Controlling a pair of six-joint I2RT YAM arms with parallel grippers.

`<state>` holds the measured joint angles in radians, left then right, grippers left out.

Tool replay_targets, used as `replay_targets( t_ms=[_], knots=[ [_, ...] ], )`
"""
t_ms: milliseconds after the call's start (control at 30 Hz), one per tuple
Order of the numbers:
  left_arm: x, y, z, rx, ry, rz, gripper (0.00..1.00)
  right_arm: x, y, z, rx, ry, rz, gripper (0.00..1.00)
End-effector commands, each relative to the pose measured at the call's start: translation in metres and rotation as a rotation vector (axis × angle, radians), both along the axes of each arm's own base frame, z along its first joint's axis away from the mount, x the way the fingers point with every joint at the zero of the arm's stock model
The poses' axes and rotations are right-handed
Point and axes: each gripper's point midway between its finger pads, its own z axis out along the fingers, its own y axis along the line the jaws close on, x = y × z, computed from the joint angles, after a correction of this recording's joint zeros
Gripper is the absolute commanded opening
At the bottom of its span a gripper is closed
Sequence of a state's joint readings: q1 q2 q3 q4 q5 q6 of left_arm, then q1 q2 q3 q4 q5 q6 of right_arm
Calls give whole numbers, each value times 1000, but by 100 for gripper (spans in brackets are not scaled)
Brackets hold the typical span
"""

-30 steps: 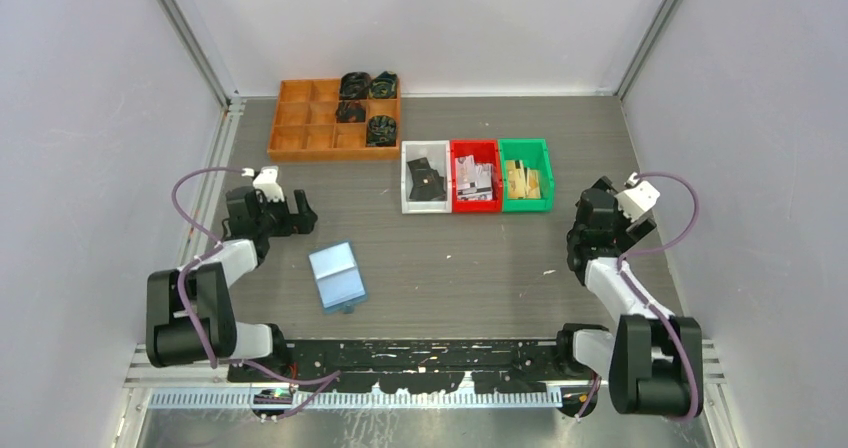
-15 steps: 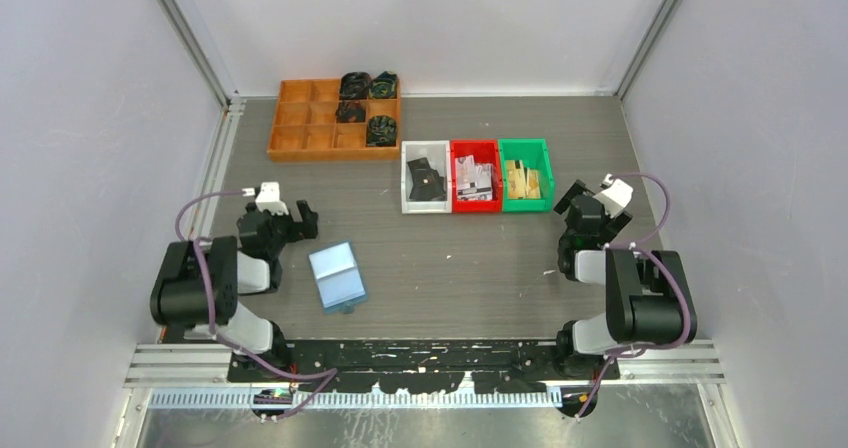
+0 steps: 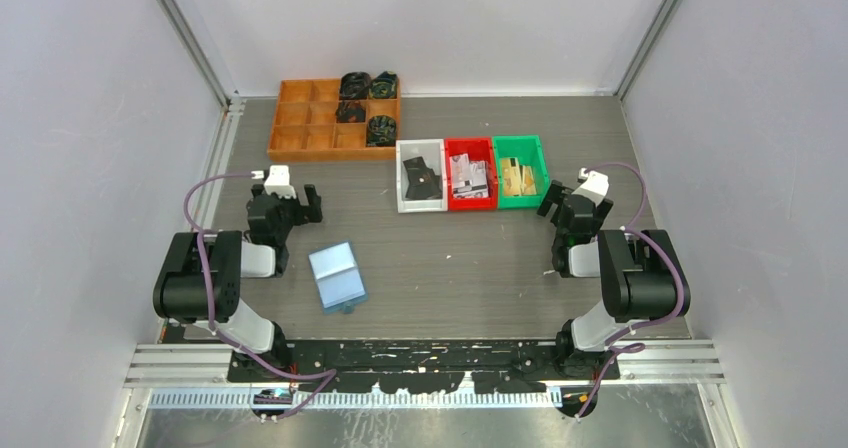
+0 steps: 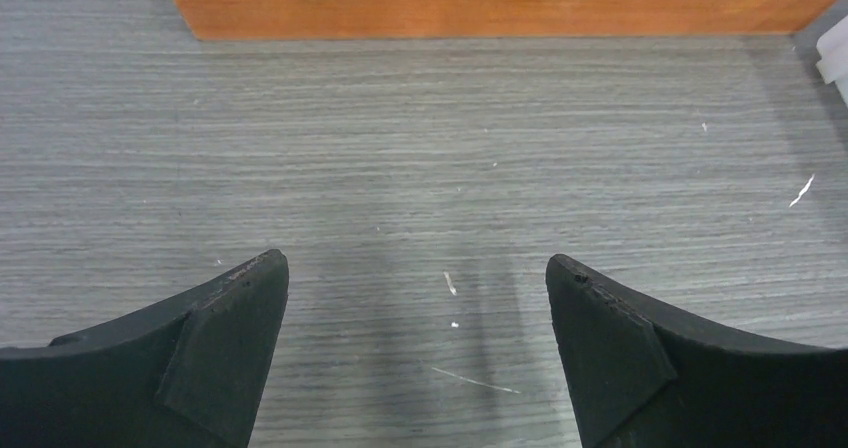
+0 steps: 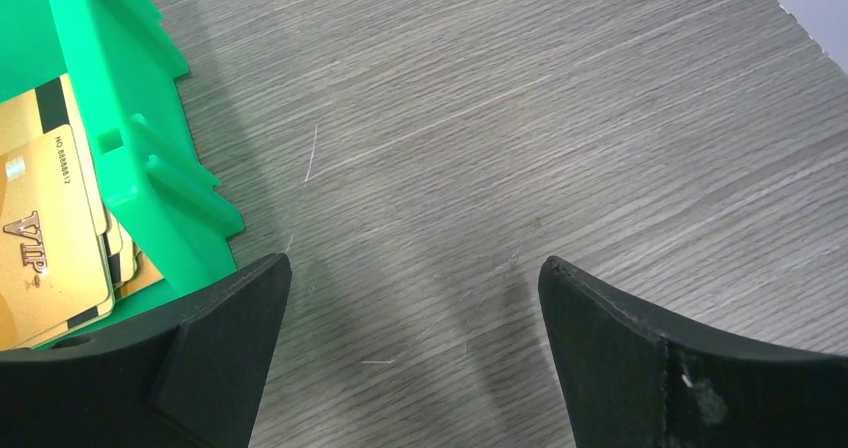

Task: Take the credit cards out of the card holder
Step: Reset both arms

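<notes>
While the overhead camera takes in the whole bench [image 3: 450,258], each wrist camera gives only a close patch of it. The left wrist view shows the left gripper [image 4: 415,268] with its jaws spread wide over bare grey woodgrain and the plain wall of the orange tray [image 4: 500,3] ahead. The right wrist view shows the right gripper [image 5: 413,268], jaws just as wide and holding nothing, beside the green bin [image 5: 110,88], where gold cards [image 5: 45,238] with dark stripes lie stacked, one lettered VIP; their number cannot be told. From above, the one card holder [image 3: 337,277], light blue and spread open, lies flat toward the near left of the bench, near the left gripper [image 3: 284,201] and touched by neither arm; nothing inside it shows. The orange tray [image 3: 295,138] sits at the far left corner, with four dark objects [image 3: 381,129] in the compartments at its right end. Three bins stand in a row, touching, at mid-bench: a white bin [image 3: 421,206] holding something black, a red bin [image 3: 472,204] with pale and dark pieces, and the green bin [image 3: 522,203], just beside the right gripper [image 3: 568,208].
</notes>
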<state>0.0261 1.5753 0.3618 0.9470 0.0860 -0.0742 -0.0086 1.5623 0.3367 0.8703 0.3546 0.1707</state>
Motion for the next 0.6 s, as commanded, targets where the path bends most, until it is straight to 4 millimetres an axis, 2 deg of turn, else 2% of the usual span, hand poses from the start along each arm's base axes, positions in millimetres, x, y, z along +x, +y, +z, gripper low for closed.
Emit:
replay_targets(
  t_ms=[0,567],
  knots=[
    [1,4,9,29,-26,18,100,13,7,26,-8,-101,47,99],
    [2,4,10,32,-27,16,100,16,8,24,-11,-88,51,99]
  ],
)
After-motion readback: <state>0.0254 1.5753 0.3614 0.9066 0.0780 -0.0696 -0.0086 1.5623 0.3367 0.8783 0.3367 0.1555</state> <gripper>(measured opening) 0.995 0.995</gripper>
